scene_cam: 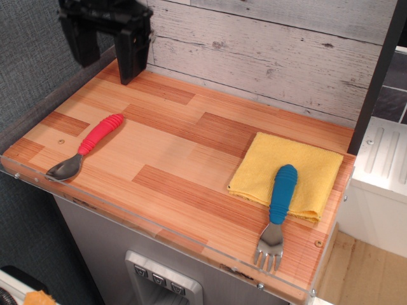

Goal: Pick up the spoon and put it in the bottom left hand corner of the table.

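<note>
The spoon [86, 145] lies flat on the table [184, 159] near its front left corner. Its red ribbed handle points up and right. Its silver bowl rests close to the clear acrylic rim. My black gripper [105, 60] hangs open and empty above the table's back left corner, well above and behind the spoon. Its two fingers point down with a wide gap between them.
A folded yellow cloth [289, 171] lies at the right. A blue-handled metal fork [278, 213] rests partly on it, tines toward the front edge. A whitewashed plank wall [267, 51] stands behind the table. A dark post [375, 76] rises at the right.
</note>
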